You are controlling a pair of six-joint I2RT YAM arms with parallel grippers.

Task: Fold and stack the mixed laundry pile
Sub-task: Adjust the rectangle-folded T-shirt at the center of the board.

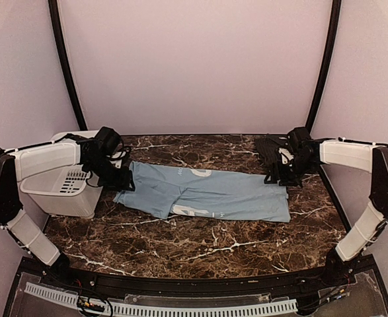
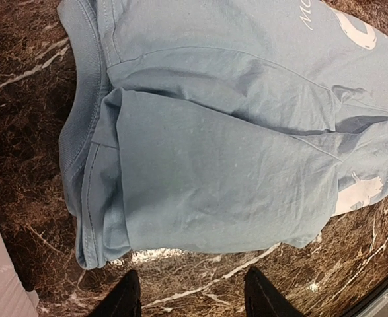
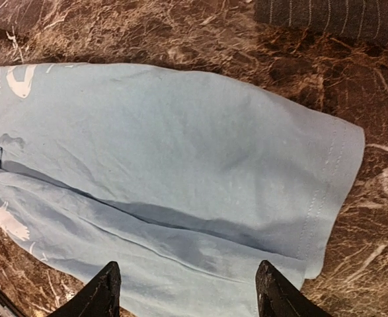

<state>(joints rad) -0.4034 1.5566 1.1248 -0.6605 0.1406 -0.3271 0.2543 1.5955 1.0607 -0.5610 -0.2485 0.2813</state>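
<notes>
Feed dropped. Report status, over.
Left gripper open, right gripper open, both empty. Blue T-shirt flat, partly folded. Black shirt apart, far right.

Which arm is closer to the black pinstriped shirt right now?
Right. The right arm reaches beside the black pinstriped shirt; the left arm is at the T-shirt's opposite end, by the white bin.

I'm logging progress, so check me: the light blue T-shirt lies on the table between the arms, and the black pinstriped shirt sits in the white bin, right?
No: the black pinstriped shirt lies on the table beyond the light blue T-shirt, not in the white bin, as the right wrist view shows. The rest holds.
</notes>
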